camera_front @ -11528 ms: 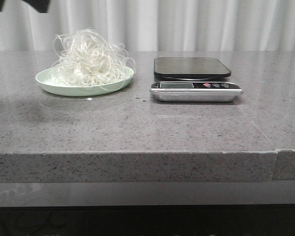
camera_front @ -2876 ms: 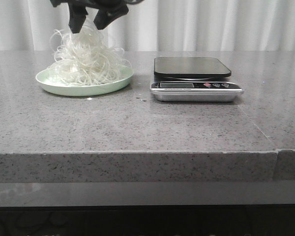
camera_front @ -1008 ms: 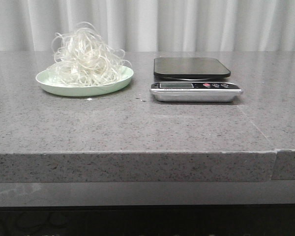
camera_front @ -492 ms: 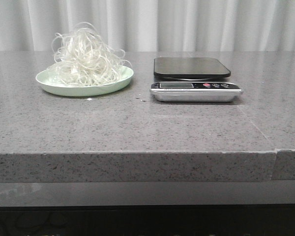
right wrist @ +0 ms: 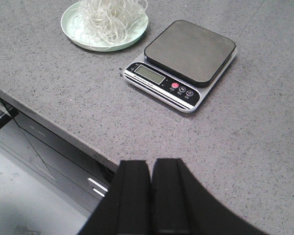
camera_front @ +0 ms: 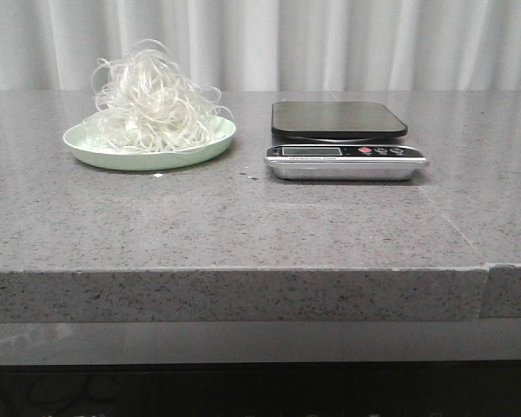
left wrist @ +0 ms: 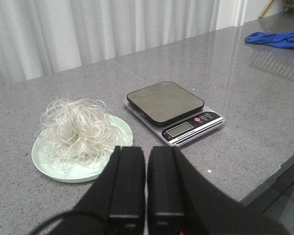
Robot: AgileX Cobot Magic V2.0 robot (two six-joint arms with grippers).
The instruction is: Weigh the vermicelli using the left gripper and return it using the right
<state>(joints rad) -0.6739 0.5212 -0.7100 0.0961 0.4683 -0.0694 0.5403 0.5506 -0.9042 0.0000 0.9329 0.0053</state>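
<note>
The vermicelli (camera_front: 152, 100) is a whitish tangle of thin strands piled on a pale green plate (camera_front: 95, 155) at the back left of the grey table. It also shows in the left wrist view (left wrist: 78, 132) and the right wrist view (right wrist: 109, 17). A kitchen scale (camera_front: 340, 135) with a bare black platform stands to the right of the plate. My left gripper (left wrist: 146, 154) is shut and empty, held high and back from the plate. My right gripper (right wrist: 151, 166) is shut and empty, above the table's front edge. Neither gripper shows in the front view.
A blue cloth (left wrist: 277, 39) lies far off on the table in the left wrist view. The table's front edge (camera_front: 243, 271) has a seam at the right. White curtains (camera_front: 330, 43) hang behind the table.
The left gripper, which was over the vermicelli earlier, has left the front view. The vermicelli stays on the plate. Nothing has moved in the last second.
</note>
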